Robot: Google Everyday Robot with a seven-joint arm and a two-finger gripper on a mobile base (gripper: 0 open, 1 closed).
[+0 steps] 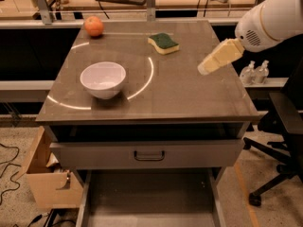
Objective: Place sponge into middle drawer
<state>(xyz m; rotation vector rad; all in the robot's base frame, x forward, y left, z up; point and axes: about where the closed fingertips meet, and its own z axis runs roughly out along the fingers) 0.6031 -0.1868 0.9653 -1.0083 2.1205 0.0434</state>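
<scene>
The sponge (pixel 163 42), pale yellow foam with a dark green top, lies flat at the back middle of the grey cabinet top (pixel 189 93). My gripper (pixel 204 69), tan and mounted on a white arm, comes in from the upper right. It hovers over the right side of the top, to the right of the sponge and a little nearer the front, apart from it and holding nothing. The drawer with a handle (pixel 148 155) sits below the top, with a dark gap above it.
A white bowl (pixel 103 79) stands at the left middle of the top. An orange fruit (pixel 94 26) sits at the back left corner. The lowest drawer (pixel 149 200) is pulled out. A cardboard box (pixel 45 178) stands on the floor at left and an office chair (pixel 279 141) at right.
</scene>
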